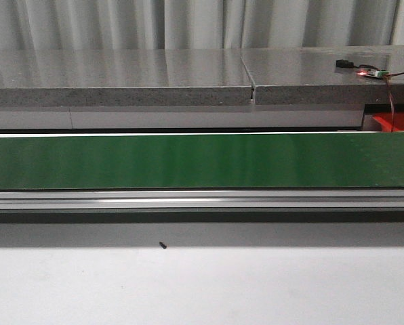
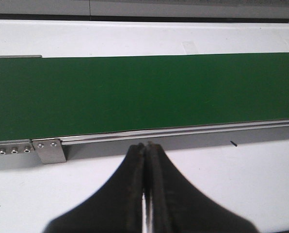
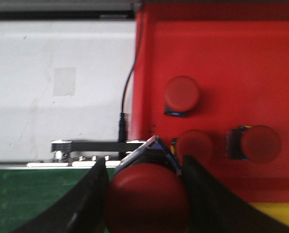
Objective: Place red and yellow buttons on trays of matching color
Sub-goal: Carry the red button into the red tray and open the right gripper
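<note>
the green belt (image 1: pixel 188 161) is looking matt and smooth, its rail (image 1: pixel 202 199) showing brushed metal. the red tray (image 3: pixel 217 53) is gleaming like glossy plastic.

Left gripper (image 2: pixel 145 148): two matte black plastic fingers (image 2: pixel 120 194), broad at base, tapering to narrow tips, thin pale seam between. Right gripper (image 3: pixel 143 170): same matte black curved fingers (image 3: pixel 88 204), smooth, blurred edges.

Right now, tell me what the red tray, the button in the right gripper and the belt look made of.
Red tray: likely moulded plastic, with a smooth, faintly shiny red-orange surface and a raised rim.
Held red button: seemingly plastic, a rounded, slightly glossy cap; the picture is blurry.
Green belt: probably rubber or PVC, with a flat, even, low-sheen surface, edged by a silver metal rail.
</note>
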`<state>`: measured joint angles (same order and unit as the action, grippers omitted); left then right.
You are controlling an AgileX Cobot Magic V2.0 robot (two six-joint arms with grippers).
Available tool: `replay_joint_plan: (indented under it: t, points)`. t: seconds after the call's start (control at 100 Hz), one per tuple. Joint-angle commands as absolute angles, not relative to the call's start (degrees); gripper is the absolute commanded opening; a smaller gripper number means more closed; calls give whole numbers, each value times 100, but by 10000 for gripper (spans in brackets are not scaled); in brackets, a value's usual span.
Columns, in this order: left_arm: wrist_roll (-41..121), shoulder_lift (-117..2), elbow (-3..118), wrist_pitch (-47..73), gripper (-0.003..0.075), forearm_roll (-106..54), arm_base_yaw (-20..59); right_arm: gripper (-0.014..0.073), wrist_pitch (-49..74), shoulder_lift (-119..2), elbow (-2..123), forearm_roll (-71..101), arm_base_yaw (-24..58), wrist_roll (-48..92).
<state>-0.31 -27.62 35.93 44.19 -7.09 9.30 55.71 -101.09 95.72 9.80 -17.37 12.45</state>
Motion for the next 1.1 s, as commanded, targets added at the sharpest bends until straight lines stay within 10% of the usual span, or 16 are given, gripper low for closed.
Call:
replay_joint_plan:
  t: [0.0,1.09]
  points:
    - [-84,-2787,3748,4061,-19,-763,976,234,5175,-9853,9761,1016,-2021,1038]
    - [-84,-2787,3748,4061,-19,-763,976,234,5432,-12157,11796,1011,-2534,481]
